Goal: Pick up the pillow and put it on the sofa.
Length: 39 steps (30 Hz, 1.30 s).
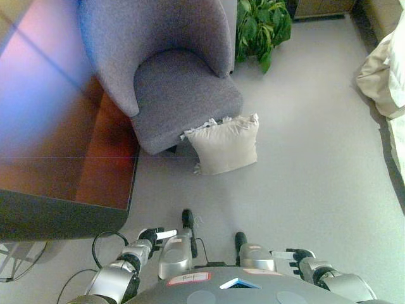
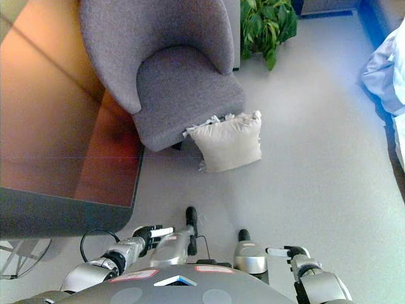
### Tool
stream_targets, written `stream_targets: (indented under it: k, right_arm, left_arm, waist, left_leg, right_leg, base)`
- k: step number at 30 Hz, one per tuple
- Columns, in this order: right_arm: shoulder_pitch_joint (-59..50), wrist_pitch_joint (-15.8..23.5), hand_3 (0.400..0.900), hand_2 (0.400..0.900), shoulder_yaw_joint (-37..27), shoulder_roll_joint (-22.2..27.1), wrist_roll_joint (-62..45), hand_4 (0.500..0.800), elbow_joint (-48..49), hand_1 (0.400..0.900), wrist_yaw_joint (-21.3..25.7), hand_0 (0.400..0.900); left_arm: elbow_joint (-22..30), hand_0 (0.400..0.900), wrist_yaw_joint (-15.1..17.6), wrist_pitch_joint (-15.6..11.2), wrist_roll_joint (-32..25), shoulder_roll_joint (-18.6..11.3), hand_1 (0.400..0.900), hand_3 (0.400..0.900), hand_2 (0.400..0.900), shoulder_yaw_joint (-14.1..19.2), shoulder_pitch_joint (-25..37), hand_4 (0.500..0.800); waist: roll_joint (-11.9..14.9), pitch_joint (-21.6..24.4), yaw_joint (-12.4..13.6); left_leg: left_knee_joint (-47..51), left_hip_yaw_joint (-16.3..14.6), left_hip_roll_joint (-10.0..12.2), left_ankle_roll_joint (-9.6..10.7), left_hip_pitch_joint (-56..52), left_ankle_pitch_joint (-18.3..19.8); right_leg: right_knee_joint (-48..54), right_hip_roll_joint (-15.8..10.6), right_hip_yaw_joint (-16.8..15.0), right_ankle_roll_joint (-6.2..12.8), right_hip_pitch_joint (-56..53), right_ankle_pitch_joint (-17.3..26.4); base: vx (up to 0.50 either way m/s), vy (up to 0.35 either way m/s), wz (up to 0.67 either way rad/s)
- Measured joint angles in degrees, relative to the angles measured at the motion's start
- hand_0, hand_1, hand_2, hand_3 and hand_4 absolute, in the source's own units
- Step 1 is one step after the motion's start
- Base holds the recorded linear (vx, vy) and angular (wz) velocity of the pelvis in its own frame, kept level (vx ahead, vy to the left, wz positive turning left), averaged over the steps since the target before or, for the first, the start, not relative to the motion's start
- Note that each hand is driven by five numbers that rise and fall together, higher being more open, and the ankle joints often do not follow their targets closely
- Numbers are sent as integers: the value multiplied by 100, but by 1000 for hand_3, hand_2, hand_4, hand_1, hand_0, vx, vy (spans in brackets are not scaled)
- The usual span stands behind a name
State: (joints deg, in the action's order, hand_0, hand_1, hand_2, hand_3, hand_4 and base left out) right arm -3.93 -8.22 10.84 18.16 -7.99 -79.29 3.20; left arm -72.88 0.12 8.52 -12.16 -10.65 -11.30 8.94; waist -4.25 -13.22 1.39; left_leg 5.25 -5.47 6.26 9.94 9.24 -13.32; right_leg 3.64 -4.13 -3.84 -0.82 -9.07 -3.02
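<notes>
A cream pillow point(image 1: 226, 143) with a fringed edge lies on the grey floor, leaning against the front of a grey upholstered armchair point(image 1: 180, 88). The chair's seat is bare. My left hand point(image 1: 152, 237) shows low at the bottom left, fingers relaxed and holding nothing. My right hand point(image 1: 296, 258) sits low at the bottom right, also relaxed and empty. Both hands are well short of the pillow, close to my body.
A dark wooden table point(image 1: 63, 126) fills the left side, its corner close to the chair. A green potted plant point(image 1: 261, 26) stands to the right of the chair. White bedding point(image 1: 387, 69) hangs at the right edge. Open floor point(image 1: 316, 177) lies between me and the pillow.
</notes>
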Motion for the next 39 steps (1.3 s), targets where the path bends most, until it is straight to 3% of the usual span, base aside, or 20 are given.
stream_targets:
  k: [3,4,5,6,9,11,12,13,17,20,23,26,27,31,32,33,34,35,36,39]
  right_arm:
    - [-11,45,900,900,11,-42,143,800,-62,900,-53,900]
    - [-17,80,900,900,11,-35,161,800,-58,900,-92,900]
    - [-27,121,900,900,14,-156,170,800,-58,900,-82,900]
    - [-85,131,900,900,8,-328,165,800,-60,900,-104,900]
    - [-190,138,900,900,-10,-482,100,800,-70,900,-43,900]
    - [-282,152,900,900,-68,-483,124,800,-69,900,-101,900]
    - [-396,146,900,900,-59,-494,156,800,-53,900,-123,900]
    - [-412,141,900,900,-27,-519,167,800,-26,900,-120,900]
    - [-521,161,900,900,24,-558,174,800,359,900,-186,900]
    - [-604,205,900,900,140,-534,197,800,530,900,-226,900]
    - [-797,272,900,900,351,-500,190,800,511,900,-205,900]
    - [-877,253,900,900,483,-474,195,800,505,900,-89,900]
    - [-902,226,900,900,585,-478,200,800,517,900,0,900]
    - [-988,34,900,900,806,-444,852,800,511,900,379,900]
    - [-1105,-17,900,900,880,-421,1085,800,537,900,474,900]
    - [-1159,-35,900,900,921,-445,1290,800,573,900,541,900]
    - [-1310,-49,900,900,941,-408,1389,800,615,900,585,900]
    - [-1423,-99,900,900,1036,-313,1564,800,693,900,704,900]
    - [-1590,-130,900,900,1068,-195,1673,800,780,900,827,900]
    - [-1919,-166,900,900,1142,303,1841,800,849,900,1086,900]
  left_arm:
    - [67,900,-22,-29,-2,19,900,900,900,64,-3,800]
    - [69,900,-22,-30,-2,61,900,900,900,66,-30,800]
    - [84,900,-23,-47,2,19,900,900,900,137,35,800]
    - [117,900,-61,-49,8,-82,900,900,900,143,78,800]
    - [143,900,-71,38,6,-135,900,900,900,154,81,800]
    - [221,900,-119,33,1,-164,900,900,900,156,201,800]
    - [295,900,-137,53,14,-182,900,900,900,156,199,800]
    - [295,900,-127,112,44,-188,900,900,900,132,190,800]
    - [297,900,-136,342,99,-341,900,900,900,-57,196,800]
    - [294,900,-116,446,82,-408,900,900,900,-254,235,800]
    - [296,900,-72,445,49,-404,900,900,900,-402,312,800]
    - [297,900,-58,394,47,-422,900,900,900,-559,367,800]
    - [306,900,-64,377,47,-461,900,900,900,-566,367,800]
    - [322,900,-64,369,51,-734,900,900,900,-594,497,800]
    - [309,900,-62,393,56,-862,900,900,900,-665,489,800]
    - [314,900,-68,414,57,-1066,900,900,900,-767,489,800]
    - [314,900,-22,399,64,-1162,900,900,900,-769,436,800]
    - [317,900,-14,401,67,-1179,900,900,900,-757,322,800]
    - [328,900,-40,417,64,-1146,900,900,900,-757,157,800]
    - [295,900,-170,511,65,-895,900,900,900,-750,-82,800]
  waist:
    - [-81,-4,97]
    - [-223,52,154]
    - [-67,-22,248]
    - [52,-79,317]
    - [229,-47,353]
    - [193,-12,388]
    - [176,22,426]
    - [204,93,380]
    - [418,330,377]
    - [459,350,436]
    - [299,260,505]
    - [172,96,433]
    - [186,46,407]
    - [381,-200,357]
    - [409,-262,333]
    - [606,-361,355]
    - [604,-475,374]
    - [504,-526,375]
    - [439,-540,398]
    - [376,-562,412]
  left_leg:
    - [-114,-201,113,10,50,48]
    - [-212,-271,185,-106,1,232]
    - [-493,-375,39,-639,-17,153]
    - [-738,-494,-18,-832,-8,402]
    - [-1499,-597,-256,-1035,72,977]
    - [-2896,-557,-164,-1047,647,1751]
    - [-3117,-588,-120,-1003,752,2040]
    - [-3151,-650,-173,-1161,735,2163]
    - [-3164,-961,-350,-1403,730,2395]
    - [-2908,-1095,-347,-1480,626,2410]
    - [-2501,-1051,-254,-1480,631,2205]
    - [-1669,-785,-280,-1419,497,1629]
    - [-1501,-725,-289,-1331,527,1511]
    - [-1515,-580,-202,-1049,786,1297]
    - [-1668,-552,-104,-864,928,1265]
    - [-1921,-530,-77,-696,1025,1293]
    - [-2116,-399,113,-558,1113,1343]
    - [-2324,-291,378,-406,1235,1409]
    - [-2366,-223,566,-334,1256,1455]
    - [-2188,-216,664,-188,1163,1387]
  right_leg:
    - [143,-58,-268,304,-359,-286]
    - [148,-55,-351,479,-468,-403]
    - [-21,-254,-384,532,-520,-610]
    - [-581,-319,-162,660,-390,-766]
    - [-945,-557,381,618,-493,-746]
    - [-931,-604,437,658,-621,-761]
    - [-1019,-610,464,760,-634,-827]
    - [-1260,-708,513,841,-522,-926]
    - [-2180,-1085,760,844,96,-862]
    - [-2526,-1327,1220,813,534,-862]
    - [-1728,-1377,1609,824,909,-829]
    - [-993,-1382,1698,1026,1395,-609]
    - [-930,-1456,1715,1137,1587,-395]
    - [-703,-1954,2060,1042,2110,248]
    - [-760,-2009,2158,983,2165,304]
    - [-731,-2083,2144,917,2160,385]
    - [-876,-1979,2174,1188,2197,843]
    - [-1013,-1752,2189,1276,2263,909]
    - [-995,-1534,2201,1180,2315,902]
    - [-808,-1358,2216,1046,2255,999]
  base:
    - [544,208,-31]
    - [499,257,-17]
    - [541,301,-11]
    - [545,314,0]
    - [534,298,-1]
    - [480,312,-15]
    - [366,239,-15]
    - [334,202,-14]
    - [282,209,-23]
    - [44,17,-6]
    - [-61,-133,25]
    - [-2,-188,55]
    - [48,-260,48]
    - [94,-294,19]
    - [113,-308,3]
    - [111,-284,-1]
    - [111,-280,-5]
    - [83,-216,-4]
    - [65,-204,-1]
    - [36,-168,-2]
